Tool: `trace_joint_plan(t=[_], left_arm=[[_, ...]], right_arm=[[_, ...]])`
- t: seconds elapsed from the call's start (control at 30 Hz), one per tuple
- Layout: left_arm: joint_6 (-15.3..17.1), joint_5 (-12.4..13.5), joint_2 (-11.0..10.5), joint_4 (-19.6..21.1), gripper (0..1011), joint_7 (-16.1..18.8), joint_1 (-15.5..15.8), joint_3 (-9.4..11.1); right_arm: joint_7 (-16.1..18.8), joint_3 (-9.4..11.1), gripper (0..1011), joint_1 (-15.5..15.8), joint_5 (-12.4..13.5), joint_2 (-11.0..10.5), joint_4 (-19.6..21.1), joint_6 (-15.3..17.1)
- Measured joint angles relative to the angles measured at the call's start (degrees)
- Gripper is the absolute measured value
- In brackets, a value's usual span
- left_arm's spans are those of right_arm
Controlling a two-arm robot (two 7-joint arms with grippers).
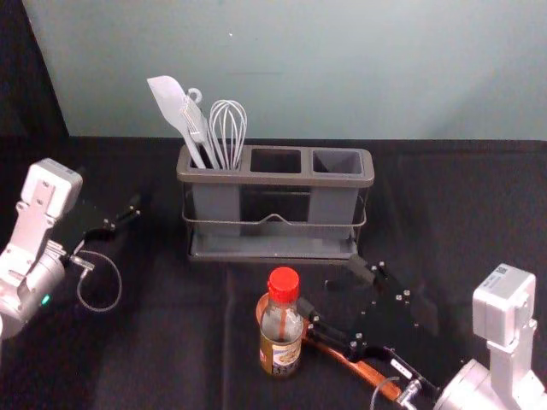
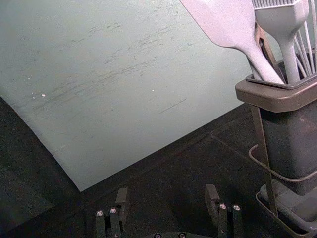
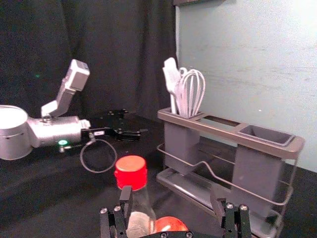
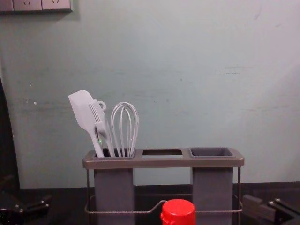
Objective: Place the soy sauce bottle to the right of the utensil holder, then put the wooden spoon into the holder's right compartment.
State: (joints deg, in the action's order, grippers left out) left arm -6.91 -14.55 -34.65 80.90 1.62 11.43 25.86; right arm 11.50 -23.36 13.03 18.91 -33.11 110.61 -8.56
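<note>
Bottle (image 1: 280,346) obstructs spoon (image 1: 367,372) near right gripper (image 1: 333,288), left gripper (image 1: 126,212) left of holder (image 1: 280,178), both with fingers apart.

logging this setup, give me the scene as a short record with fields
bottle: upright, red cap, in front of the holder, not yet placed to its right
bottle point: bottle
spoon: lying down, partly behind the bottle, handle toward the near right
holder: three openings
left compartment: spatula, brush, whisk
right compartment: no utensil in it
right gripper: open, just right of the bottle, not holding it
left gripper: open, left of the holder
</note>
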Motion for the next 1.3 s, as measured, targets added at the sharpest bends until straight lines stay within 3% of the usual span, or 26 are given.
trace_joint_plan(t=[0.3, 0.73, 1.2, 1.3], left_arm=[[0.0, 0.0, 0.0, 0.0, 1000, 0.0, 0.0, 0.0], [0.0, 0.0, 0.0, 0.0, 1000, 0.0, 0.0, 0.0], [0.0, 0.0, 0.0, 0.0, 1000, 0.0, 0.0, 0.0], [0.0, 0.0, 0.0, 0.0, 1000, 0.0, 0.0, 0.0]], right_arm=[[3.0, -0.8, 1004, -1.1, 0.3, 2.2, -0.8, 0.6], [4.4, -2.9, 1004, -4.6, -3.6, 7.6, -4.2, 1.6], [5.6, -2.8, 1004, -5.5, -6.7, 10.6, -6.3, 1.4], [5.7, -2.5, 951, -5.4, -7.3, 10.9, -6.3, 1.1]])
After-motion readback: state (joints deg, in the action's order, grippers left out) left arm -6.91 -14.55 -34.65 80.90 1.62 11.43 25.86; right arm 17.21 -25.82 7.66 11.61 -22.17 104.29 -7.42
